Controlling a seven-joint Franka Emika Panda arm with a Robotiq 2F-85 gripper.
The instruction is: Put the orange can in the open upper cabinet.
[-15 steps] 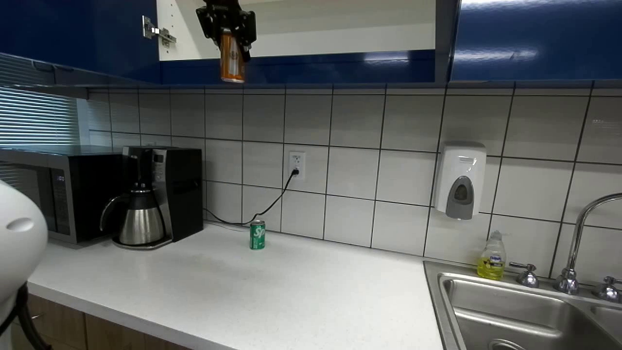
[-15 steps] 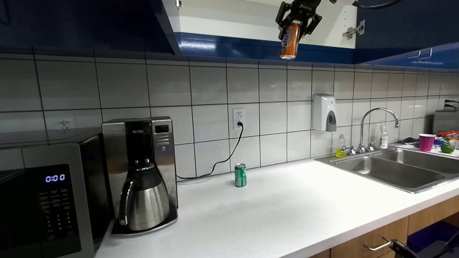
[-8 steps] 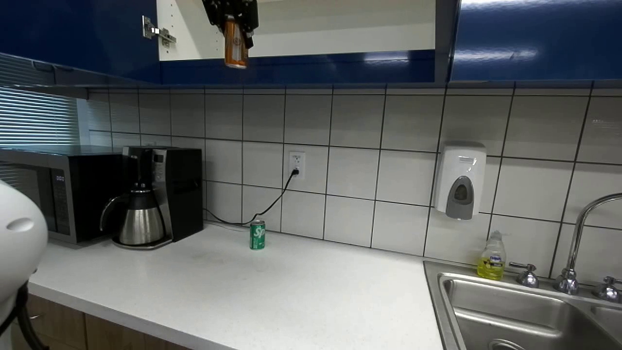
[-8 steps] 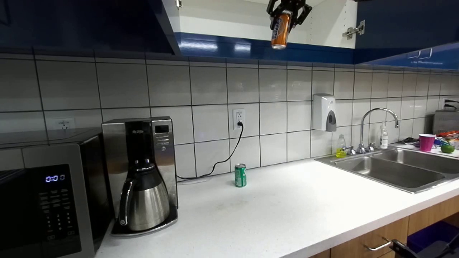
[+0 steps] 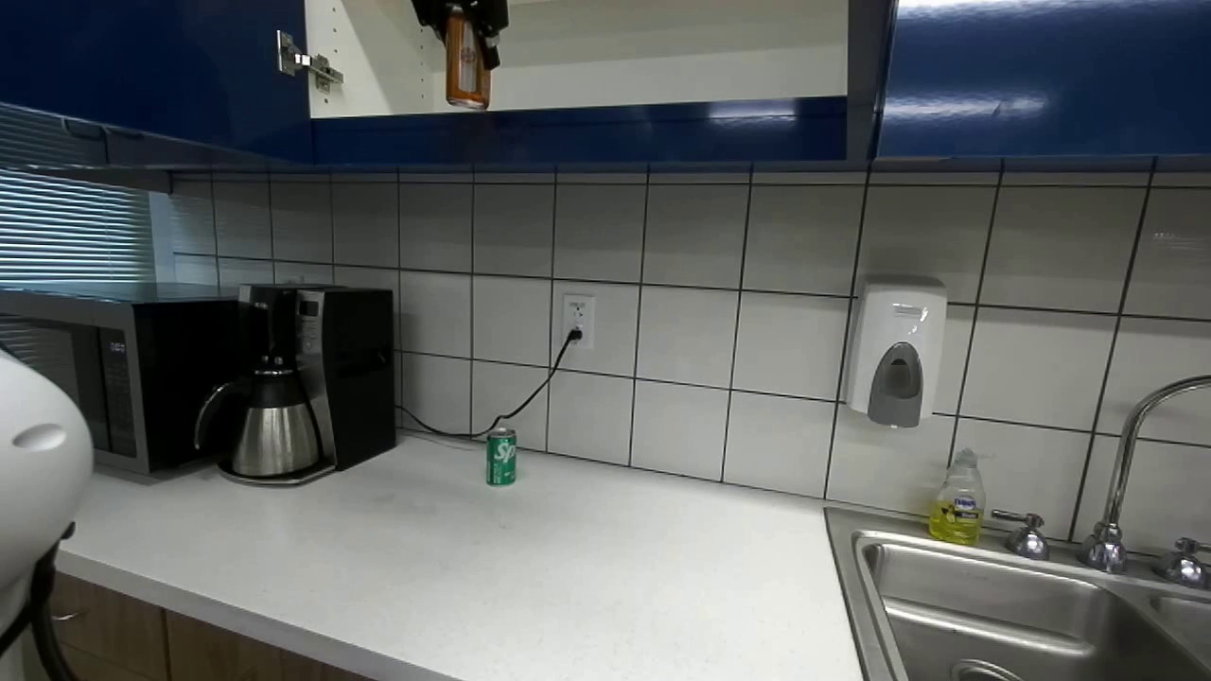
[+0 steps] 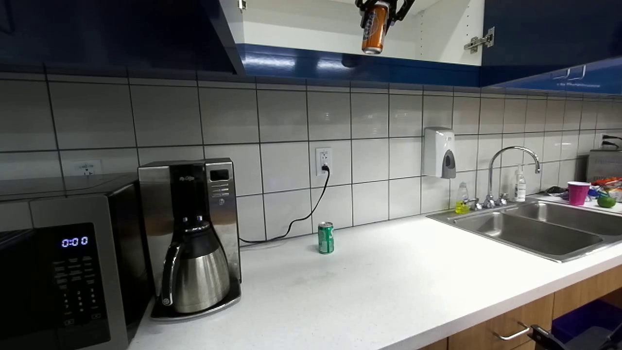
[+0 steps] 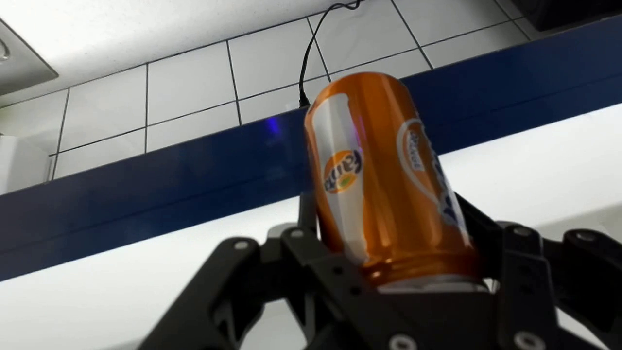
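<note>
The orange can [image 5: 467, 71] is held slightly tilted, its base pointing down, in both exterior views [image 6: 374, 31]. My gripper [image 7: 386, 209] is shut on it, with a finger on each side near the can's top end. The gripper's upper part is cut off by the frame top in both exterior views. The open upper cabinet [image 5: 662, 71] has a cream interior and a blue lower rail, also in the wrist view [image 7: 194, 177]. In both exterior views the can's base appears just above this rail, against the interior. I cannot tell whether it is past the front edge.
The cabinet's open blue door [image 5: 161, 76] with its hinge is beside the opening. A green can [image 6: 325, 238] stands on the white counter below. A coffee maker [image 6: 194, 243], microwave [image 6: 63, 262], soap dispenser [image 5: 897, 350] and sink [image 5: 842, 567] are also there.
The gripper has risen with the orange can in it. The can's base went from below the blue rail's top edge to just above it. The can also shifted toward the cabinet.
</note>
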